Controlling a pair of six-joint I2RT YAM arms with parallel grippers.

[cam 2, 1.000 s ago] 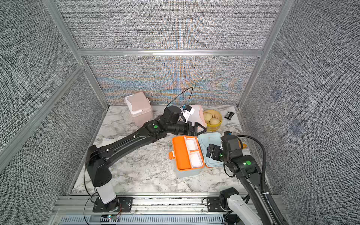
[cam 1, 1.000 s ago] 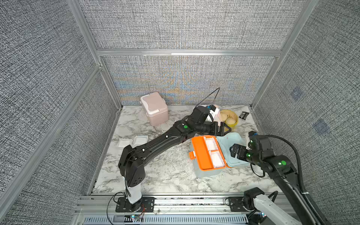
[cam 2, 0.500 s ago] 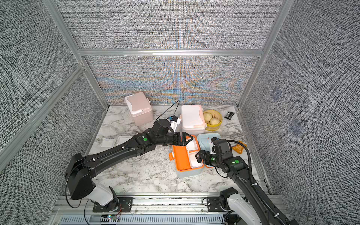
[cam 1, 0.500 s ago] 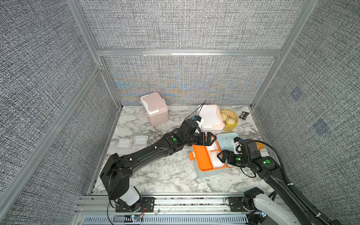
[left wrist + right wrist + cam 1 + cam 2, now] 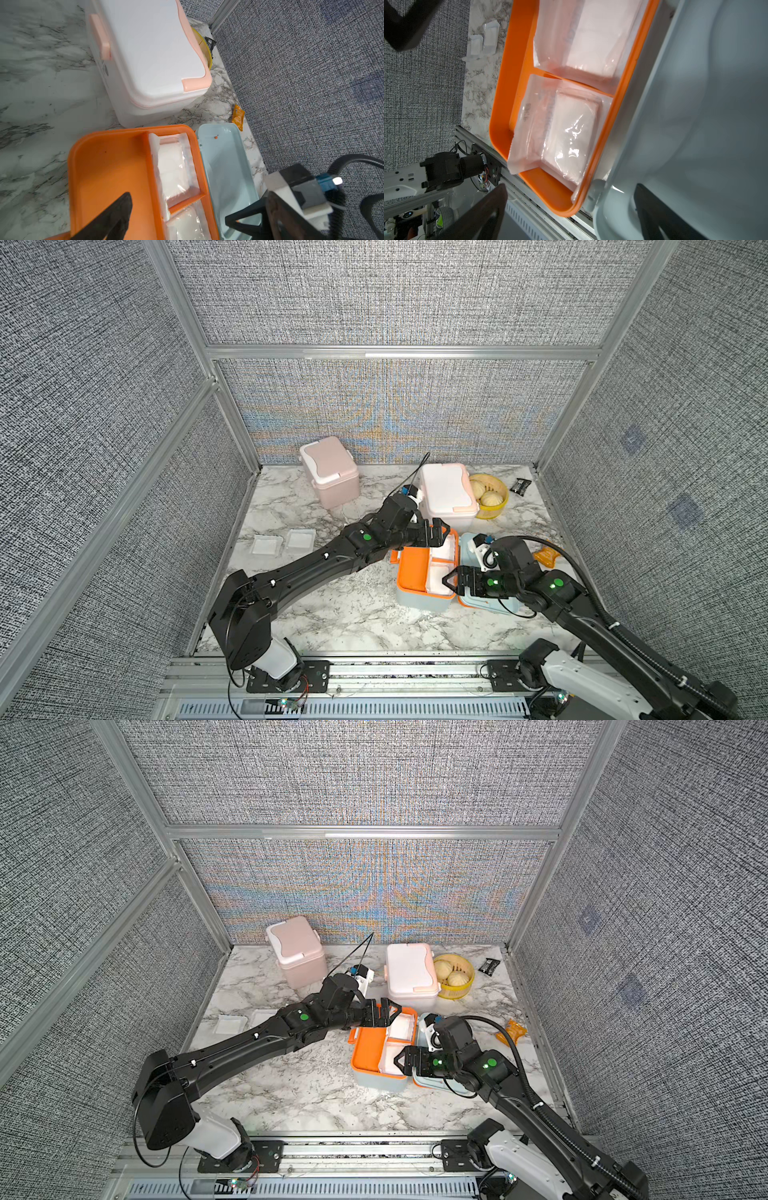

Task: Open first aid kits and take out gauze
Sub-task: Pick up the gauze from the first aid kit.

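Both arms have been closing in on the open blue kit [image 5: 422,601] over the last second. The left end effector [image 5: 437,531], which was up over the white kit [image 5: 446,493], is now hanging above the far end of the kit's orange tray [image 5: 409,572]. The right end effector [image 5: 453,580], which was sitting back over the flipped-open lid [image 5: 226,166], is now reaching across the tray's near end.

Two wrapped gauze pads are lying in the tray's two small compartments. One [image 5: 174,164] is lying just below and ahead of the left end effector, the other [image 5: 571,133] just ahead of the right end effector. Neither pad is being touched. Both end effectors are standing spread wide and carrying nothing.

Two more gauze pads [image 5: 266,545] are lying side by side on the desk [image 5: 332,614], well back from the left end effector, out beside its arm. The white kit is sitting just beyond the left end effector with its lid down. The pink kit [image 5: 330,472] is standing farther off to that end effector's left, also closed.

As a judgement, the task is running near its middle. One kit is standing open and two pads are already lying out on the desk. The two pads in the tray are waiting to be lifted, and the white kit is waiting to be opened. Whether the pink kit is holding any gauze cannot be told.
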